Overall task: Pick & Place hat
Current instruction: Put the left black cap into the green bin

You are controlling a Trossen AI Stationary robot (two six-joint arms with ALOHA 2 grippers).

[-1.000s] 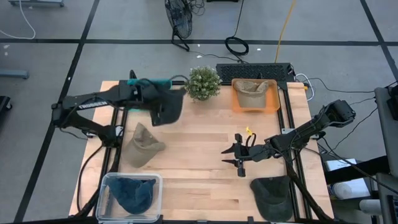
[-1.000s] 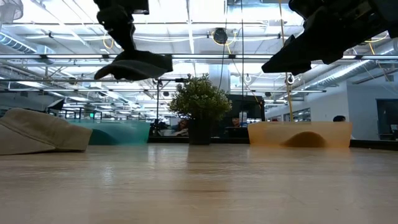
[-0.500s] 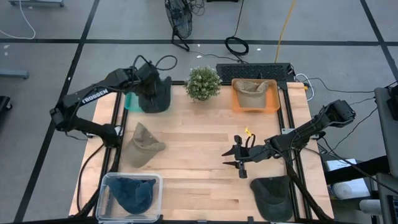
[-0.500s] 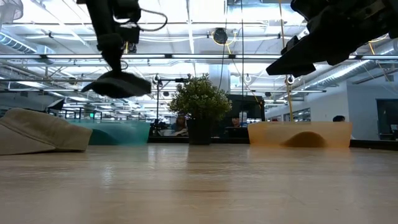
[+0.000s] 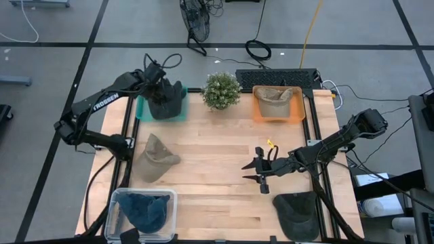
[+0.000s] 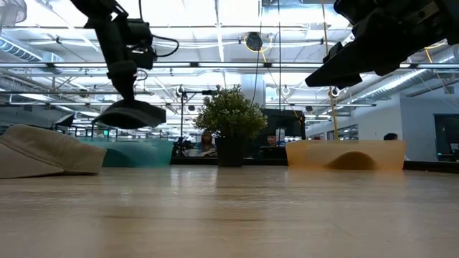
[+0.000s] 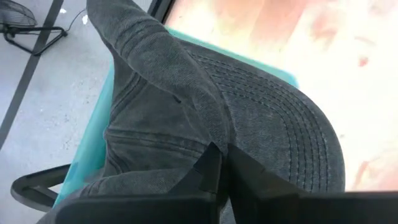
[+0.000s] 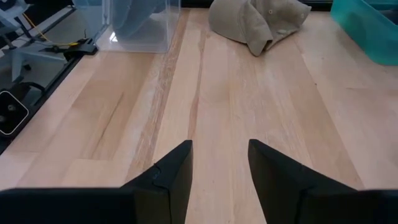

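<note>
The left tool, pinching the dark grey hat, has carried it down over the teal bin at the surface's far-left corner. The right tool hasn't moved, fingers spread.

The left pincer holds a hat above the bin left of the plant.
</note>
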